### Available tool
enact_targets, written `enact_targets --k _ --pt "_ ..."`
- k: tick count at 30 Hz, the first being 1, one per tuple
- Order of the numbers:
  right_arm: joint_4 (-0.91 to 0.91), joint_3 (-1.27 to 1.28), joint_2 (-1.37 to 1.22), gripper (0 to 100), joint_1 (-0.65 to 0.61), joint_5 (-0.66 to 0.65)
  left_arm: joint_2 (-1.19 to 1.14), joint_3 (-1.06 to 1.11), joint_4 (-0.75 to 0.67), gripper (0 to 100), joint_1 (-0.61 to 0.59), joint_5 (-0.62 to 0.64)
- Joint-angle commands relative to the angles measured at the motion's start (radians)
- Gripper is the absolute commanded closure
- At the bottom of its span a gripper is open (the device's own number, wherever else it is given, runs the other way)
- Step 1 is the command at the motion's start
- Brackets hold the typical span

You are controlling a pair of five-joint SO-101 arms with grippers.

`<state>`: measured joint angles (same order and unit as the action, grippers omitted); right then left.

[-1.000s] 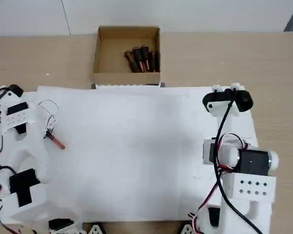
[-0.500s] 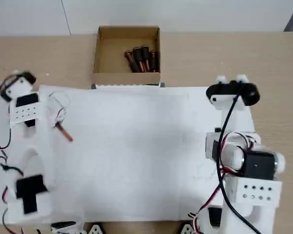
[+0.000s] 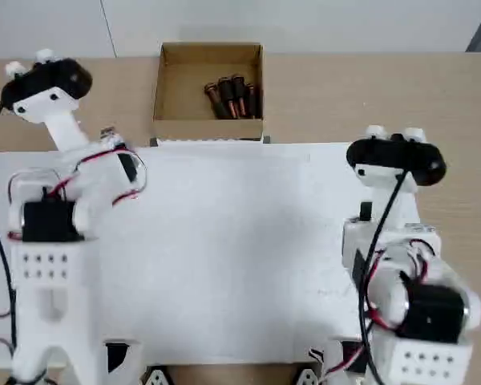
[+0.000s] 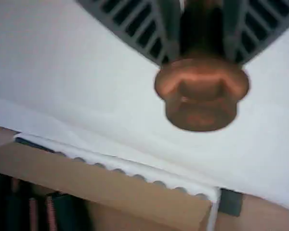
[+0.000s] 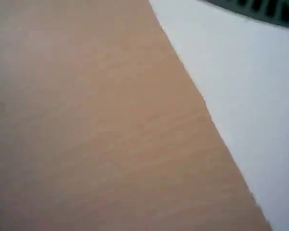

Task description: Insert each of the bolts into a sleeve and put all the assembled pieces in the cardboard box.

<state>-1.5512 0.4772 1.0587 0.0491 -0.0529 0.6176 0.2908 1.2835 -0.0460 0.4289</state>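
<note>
A copper bolt point(image 4: 201, 94) hangs head-first between the dark fingers of my left gripper point(image 4: 201, 29), which is shut on its shaft. It hovers over the white mat point(image 4: 62, 72), just short of the cardboard box's near wall point(image 4: 111, 185). From above, the left arm point(image 3: 72, 184) stands raised at the mat's back left corner, left of the box point(image 3: 211, 128), and covers its own gripper. Several dark and copper assembled pieces point(image 3: 234, 96) lie in the box's right half. The right arm point(image 3: 393, 160) is at the mat's right edge.
The white mat point(image 3: 224, 257) covers the middle of the wooden table point(image 3: 345, 88). The right wrist view looks at bare wood point(image 5: 86, 120) and the mat's edge point(image 5: 250, 96). Both arm bases stand along the front edge.
The left arm has risen and swung from the mat's left side toward the box, carrying the bolt with it. The right arm has drifted slightly toward the right.
</note>
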Motion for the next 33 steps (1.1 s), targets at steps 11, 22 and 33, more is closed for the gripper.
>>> enact_targets --k 11,22,33 --pt "0.567 0.499 0.343 99.6 -0.234 0.089 0.256 0.283 -0.259 99 0.092 -0.012" --pt "0.802 0.758 0.493 99.6 -0.444 0.089 0.647 0.696 -0.465 99 0.213 -0.041" --pt "0.905 0.848 0.519 99.6 -0.593 0.084 1.026 1.000 -0.582 99 0.229 -0.037"
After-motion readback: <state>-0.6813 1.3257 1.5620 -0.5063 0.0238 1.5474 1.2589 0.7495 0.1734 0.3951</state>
